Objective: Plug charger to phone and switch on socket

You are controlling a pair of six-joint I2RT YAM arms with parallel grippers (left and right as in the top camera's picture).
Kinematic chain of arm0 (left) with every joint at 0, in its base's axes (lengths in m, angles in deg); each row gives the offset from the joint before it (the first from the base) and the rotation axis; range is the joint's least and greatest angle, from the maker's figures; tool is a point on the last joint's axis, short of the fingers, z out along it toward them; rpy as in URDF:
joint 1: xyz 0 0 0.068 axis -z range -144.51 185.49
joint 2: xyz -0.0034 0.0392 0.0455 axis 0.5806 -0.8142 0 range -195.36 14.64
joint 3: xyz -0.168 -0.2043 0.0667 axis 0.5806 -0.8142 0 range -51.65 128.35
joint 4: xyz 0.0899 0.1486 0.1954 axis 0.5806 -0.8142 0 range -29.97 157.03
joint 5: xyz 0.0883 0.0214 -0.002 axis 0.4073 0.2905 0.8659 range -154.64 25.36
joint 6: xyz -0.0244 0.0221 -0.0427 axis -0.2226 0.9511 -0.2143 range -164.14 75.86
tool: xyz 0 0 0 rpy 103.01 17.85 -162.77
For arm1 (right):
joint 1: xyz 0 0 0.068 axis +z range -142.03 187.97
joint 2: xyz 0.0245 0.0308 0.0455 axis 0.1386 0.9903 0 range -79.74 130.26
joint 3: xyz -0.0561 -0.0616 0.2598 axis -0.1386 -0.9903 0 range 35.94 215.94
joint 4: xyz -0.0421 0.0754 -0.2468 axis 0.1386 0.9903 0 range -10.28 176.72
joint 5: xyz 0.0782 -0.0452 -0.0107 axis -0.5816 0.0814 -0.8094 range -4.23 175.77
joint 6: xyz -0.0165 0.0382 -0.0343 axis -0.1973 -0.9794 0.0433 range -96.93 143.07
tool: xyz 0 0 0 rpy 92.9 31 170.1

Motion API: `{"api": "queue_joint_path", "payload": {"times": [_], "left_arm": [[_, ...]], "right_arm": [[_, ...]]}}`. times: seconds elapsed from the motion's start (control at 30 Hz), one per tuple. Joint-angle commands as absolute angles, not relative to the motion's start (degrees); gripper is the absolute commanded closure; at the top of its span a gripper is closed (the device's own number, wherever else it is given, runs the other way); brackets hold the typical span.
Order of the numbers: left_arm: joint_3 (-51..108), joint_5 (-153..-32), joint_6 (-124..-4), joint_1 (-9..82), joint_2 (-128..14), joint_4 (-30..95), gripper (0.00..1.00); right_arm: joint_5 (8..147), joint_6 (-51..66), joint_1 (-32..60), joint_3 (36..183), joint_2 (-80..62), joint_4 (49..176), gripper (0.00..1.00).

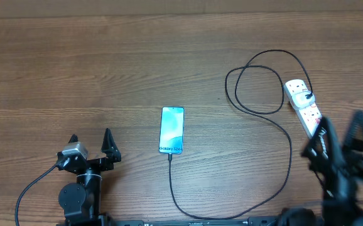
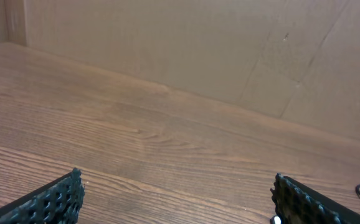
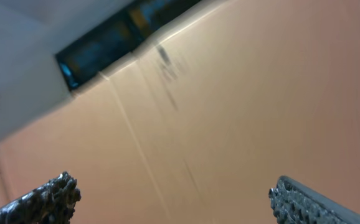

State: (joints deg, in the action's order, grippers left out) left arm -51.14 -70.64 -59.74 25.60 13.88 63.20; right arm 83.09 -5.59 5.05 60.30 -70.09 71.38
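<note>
The phone [image 1: 172,130] is seen lying flat near the middle of the worktop [image 1: 75,63], screen up. The black charger cable [image 1: 288,157] is led from the phone's near end down, along the front edge, and up in a loop to the white power strip [image 1: 301,100] at the right. Its tip [image 1: 171,156] is met by the phone's edge, so the plugging step is judged done. What is left appears to be the switch.

The left hand [image 1: 91,139] is parked well apart from the phone with its fingers spread, holding nothing, probably so that the phone and cable are left free. The right hand [image 1: 341,129] is also spread and empty. It is still moving, high above the worktop, not yet where a switch could be pressed.

Only the overhead view shows the phone, the strip and the cable's full run. The switches there are too small to read. In the left wrist view bare worktop, a cardboard wall [image 2: 167,43] and a scrap of cable at the right edge are shown. The right wrist view is blurred and aimed upward, so nothing of the strip is shown.
</note>
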Motion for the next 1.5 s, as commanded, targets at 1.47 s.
{"api": "queue_joint_path", "payload": {"times": [1.47], "left_arm": [[-51.38,-70.46,-58.27,25.38,14.43,63.04,0.0]], "right_arm": [[85.82,7.24,5.35,36.39,-70.79,84.62,0.0]]}}
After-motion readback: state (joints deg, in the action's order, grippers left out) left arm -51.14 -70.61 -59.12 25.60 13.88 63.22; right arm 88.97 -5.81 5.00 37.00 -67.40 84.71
